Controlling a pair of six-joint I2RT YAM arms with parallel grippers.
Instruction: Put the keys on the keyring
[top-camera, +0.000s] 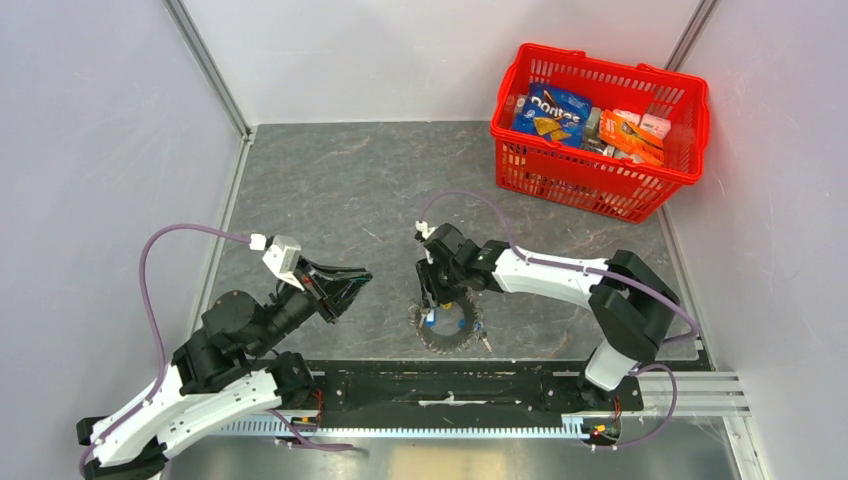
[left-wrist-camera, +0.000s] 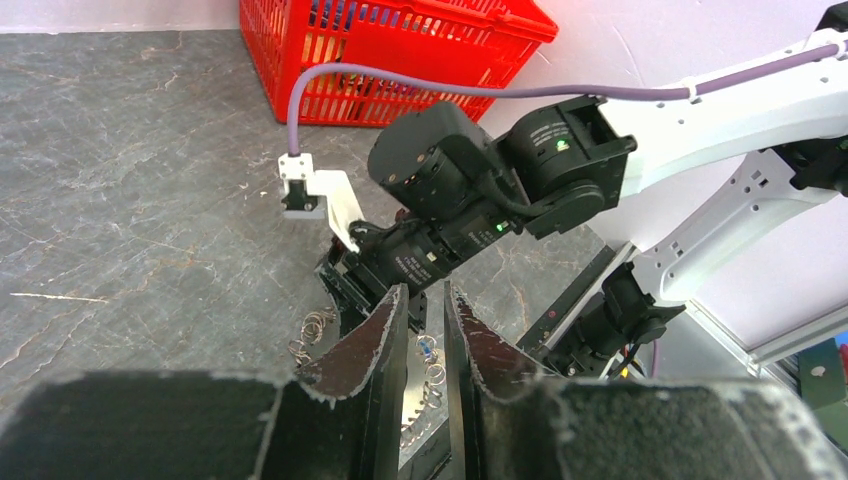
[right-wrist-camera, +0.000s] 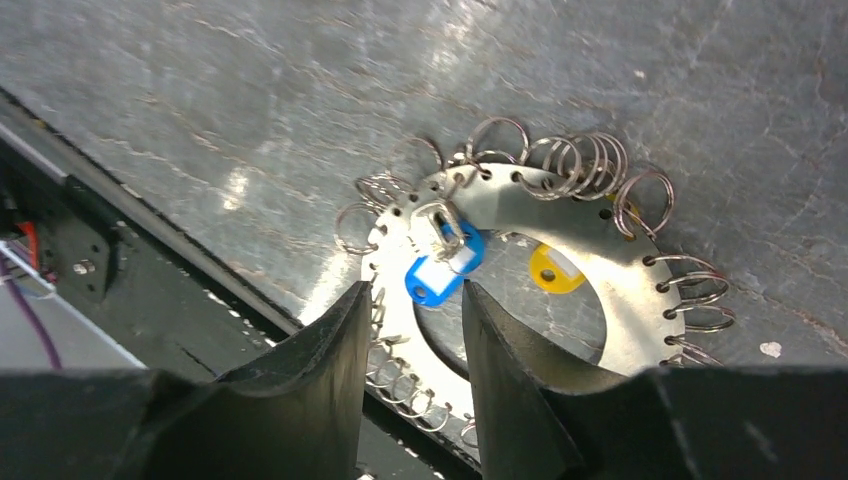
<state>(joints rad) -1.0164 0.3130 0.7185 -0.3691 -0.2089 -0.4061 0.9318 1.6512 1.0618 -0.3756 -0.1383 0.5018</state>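
Grey, stone-patterned counter carries a red basket at its far right. Above it the left fingers hang narrowly parted, holding nothing. Slightly apart and empty, the right fingers point down just over the keyring, a silvery plate edged with wire loops near the counter's front edge. On its inner rim rests a blue-tagged key, near a yellow tag.

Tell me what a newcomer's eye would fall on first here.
The bright red plastic basket stuffed with snack packs, in the far right corner of the grey table, strikes first. Next comes the flat silvery metal keyring, fringed with wire loops, by the table's near edge, with a small blue plastic tag and a yellow tag. The right pincer hangs open over that blue tag.
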